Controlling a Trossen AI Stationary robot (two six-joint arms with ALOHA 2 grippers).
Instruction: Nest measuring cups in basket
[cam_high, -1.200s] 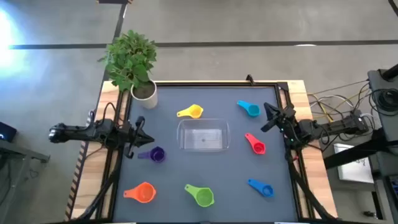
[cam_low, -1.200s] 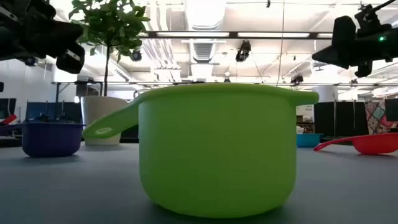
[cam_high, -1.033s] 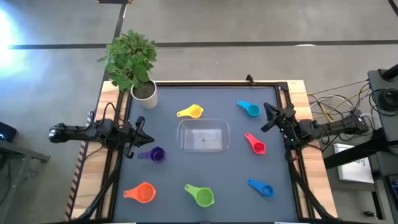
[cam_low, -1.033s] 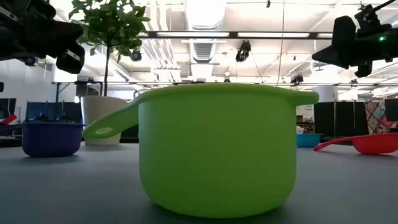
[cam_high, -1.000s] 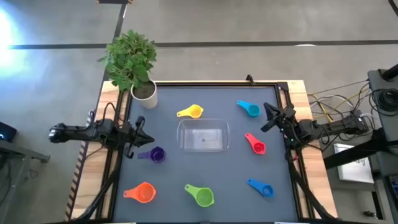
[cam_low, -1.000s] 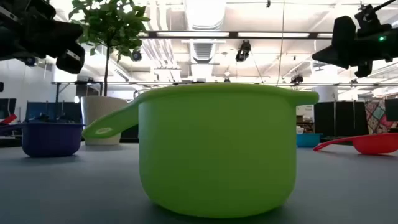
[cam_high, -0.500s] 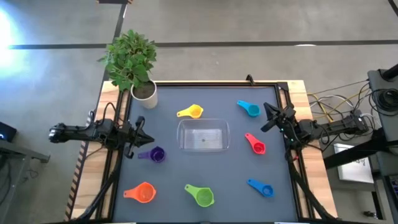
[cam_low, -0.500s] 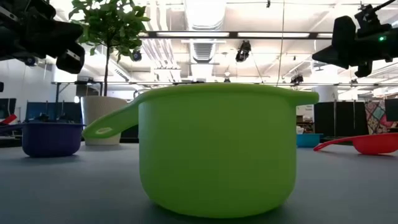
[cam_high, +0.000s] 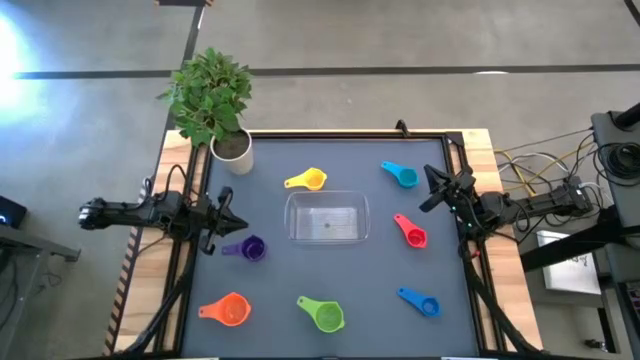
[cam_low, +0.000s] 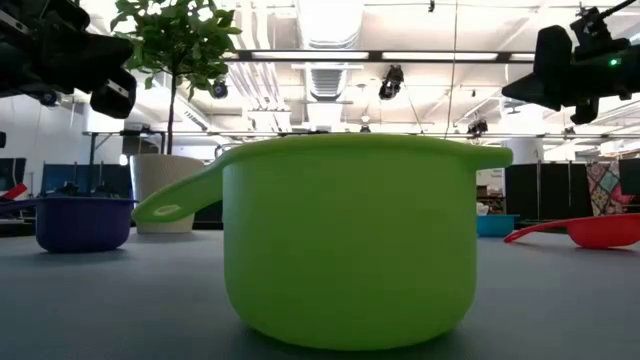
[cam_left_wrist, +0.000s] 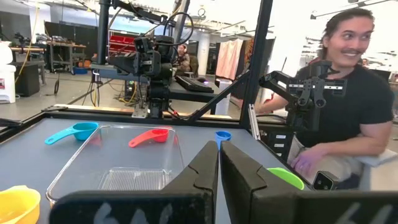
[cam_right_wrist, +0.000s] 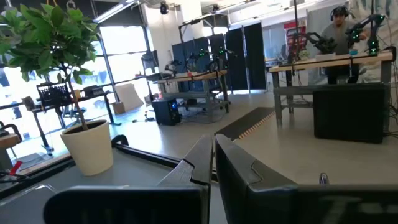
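Note:
The clear basket sits mid-table, holding no cup. Around it, each resting on its base: the yellow cup, light blue cup, red cup, dark blue cup, green cup, orange cup and purple cup. My left gripper hovers shut at the table's left side, just above the purple cup. My right gripper hovers shut at the right side, between the light blue and red cups. The left wrist view shows the basket ahead of the shut fingers.
A white pot with a leafy plant stands at the table's far left corner. A black frame rail runs along the table's edges. A person sits beyond the table's right side. The green cup fills the low view.

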